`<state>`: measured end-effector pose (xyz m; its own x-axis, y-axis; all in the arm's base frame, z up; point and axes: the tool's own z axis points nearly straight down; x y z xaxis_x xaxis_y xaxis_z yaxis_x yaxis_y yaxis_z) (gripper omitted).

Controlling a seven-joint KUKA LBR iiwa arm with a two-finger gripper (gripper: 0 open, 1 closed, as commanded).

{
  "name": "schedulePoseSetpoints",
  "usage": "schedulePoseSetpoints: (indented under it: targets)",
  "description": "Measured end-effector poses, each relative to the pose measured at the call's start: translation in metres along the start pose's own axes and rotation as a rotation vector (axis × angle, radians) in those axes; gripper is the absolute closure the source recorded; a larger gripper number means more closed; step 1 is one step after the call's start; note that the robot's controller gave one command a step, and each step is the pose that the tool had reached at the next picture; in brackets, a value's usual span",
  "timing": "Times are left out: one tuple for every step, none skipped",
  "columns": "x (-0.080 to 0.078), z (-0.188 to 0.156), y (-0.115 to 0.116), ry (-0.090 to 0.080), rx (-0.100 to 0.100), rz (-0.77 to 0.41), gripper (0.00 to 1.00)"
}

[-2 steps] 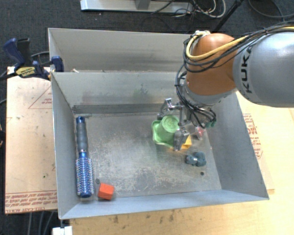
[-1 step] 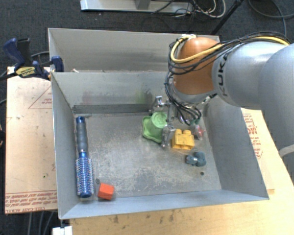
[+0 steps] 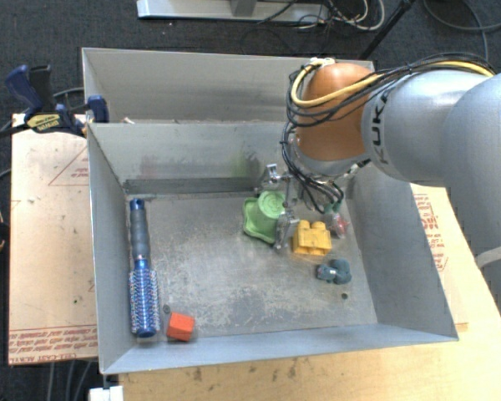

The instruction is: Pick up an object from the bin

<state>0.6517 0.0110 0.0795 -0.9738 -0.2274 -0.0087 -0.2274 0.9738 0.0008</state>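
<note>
Orange block (image 3: 179, 327) lies at seven o'clock in the bin (image 3: 225, 286), just beside the blue hairbrush (image 3: 140, 282) along the eight o'clock wall. At four o'clock sits a small grey piece (image 3: 334, 271). Farther in, the gripper (image 3: 282, 225) is down between a yellow block (image 3: 311, 239) and a green cup-like thing (image 3: 263, 215) near centre. Whether it is open or closed I cannot tell. Nothing looks lifted, so grasping and raising seem still to do.

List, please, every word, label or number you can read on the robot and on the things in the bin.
"KU...": dark letters on the silver arm, beside its orange cover; the rest cannot be read.
No text can be read on the hairbrush, orange block, green toy or yellow brick.
</note>
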Motion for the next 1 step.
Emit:
schedulePoseSetpoints:
  targets:
    - [0.0187,-0.1344,-0.0283,-0.001,0.003,-0.263,1.00]
